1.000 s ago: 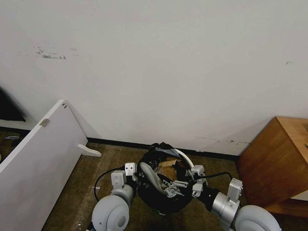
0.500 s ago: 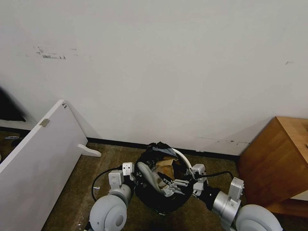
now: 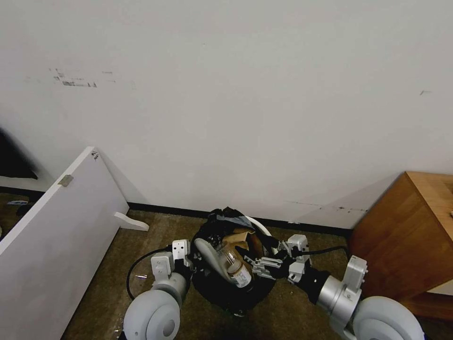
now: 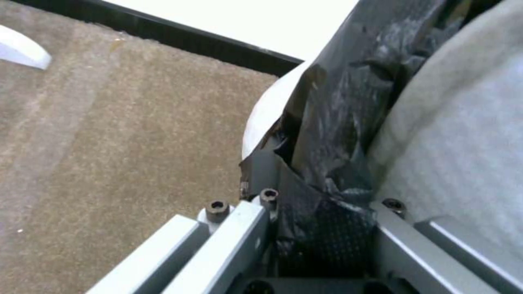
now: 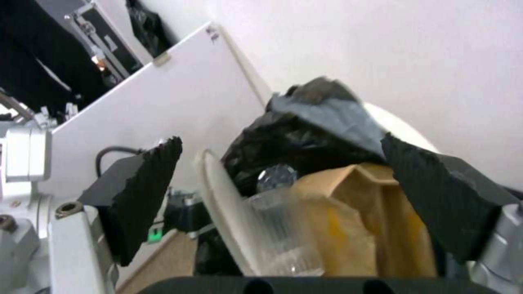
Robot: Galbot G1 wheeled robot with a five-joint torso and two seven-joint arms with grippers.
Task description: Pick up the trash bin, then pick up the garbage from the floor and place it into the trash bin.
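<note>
The trash bin (image 3: 222, 288), a white bucket with a black bag over its rim, hangs just above the carpet near the wall. My left gripper (image 3: 192, 265) is shut on its left rim; the left wrist view shows the gripper (image 4: 321, 212) clamped over the black liner (image 4: 338, 122). Inside the bin lie a clear plastic bottle (image 3: 234, 267), a white slipper (image 3: 209, 256) and a brown paper bag (image 3: 245, 238). My right gripper (image 3: 260, 267) stands open at the bin's right side, its black pads (image 5: 144, 192) wide apart around nothing, facing the bottle (image 5: 278, 228) and the paper bag (image 5: 359, 216).
A white board (image 3: 52, 236) leans on the left. A wooden cabinet (image 3: 406, 236) stands on the right. The white wall with a black baseboard (image 3: 170, 210) is close behind the bin. Brown carpet (image 3: 113, 278) lies open at the left front.
The clear bottle now lies free in the bin. My right gripper has drawn back to the right. The bin and left arm have shifted slightly left.
</note>
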